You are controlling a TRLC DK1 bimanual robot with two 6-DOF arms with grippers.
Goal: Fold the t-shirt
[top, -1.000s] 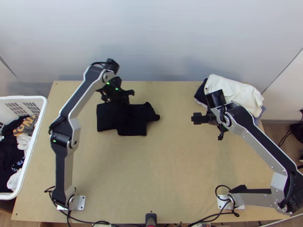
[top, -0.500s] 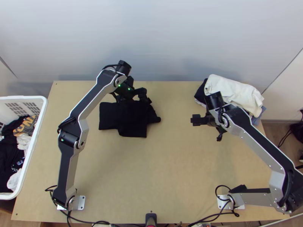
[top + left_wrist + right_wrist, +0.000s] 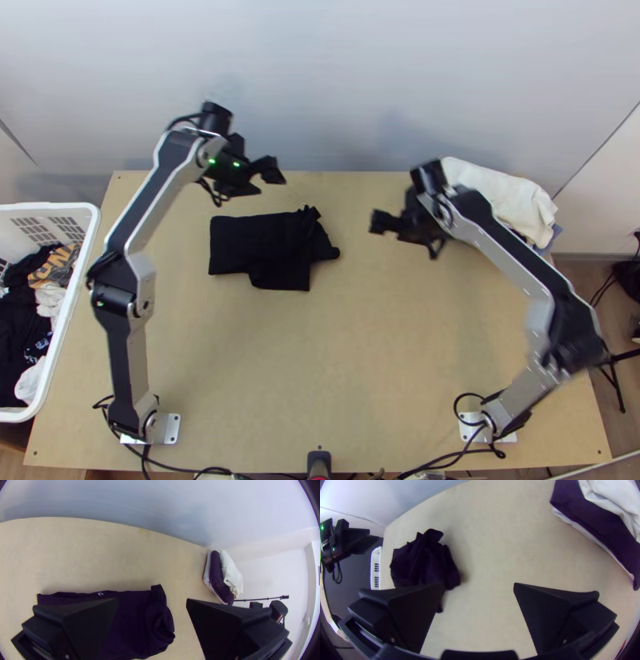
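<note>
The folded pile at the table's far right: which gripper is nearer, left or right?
Right. From above, the right gripper is just left of the pile; the left gripper is well across, past the t-shirt's back edge.

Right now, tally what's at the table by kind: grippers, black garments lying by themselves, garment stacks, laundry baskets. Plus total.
Grippers: 2 (left gripper, right gripper)
Lone black garments: 1 (the t-shirt, partly folded)
Garment stacks: 1 (white-topped stack)
Laundry baskets: 1 (white basket)
Total: 5
</note>
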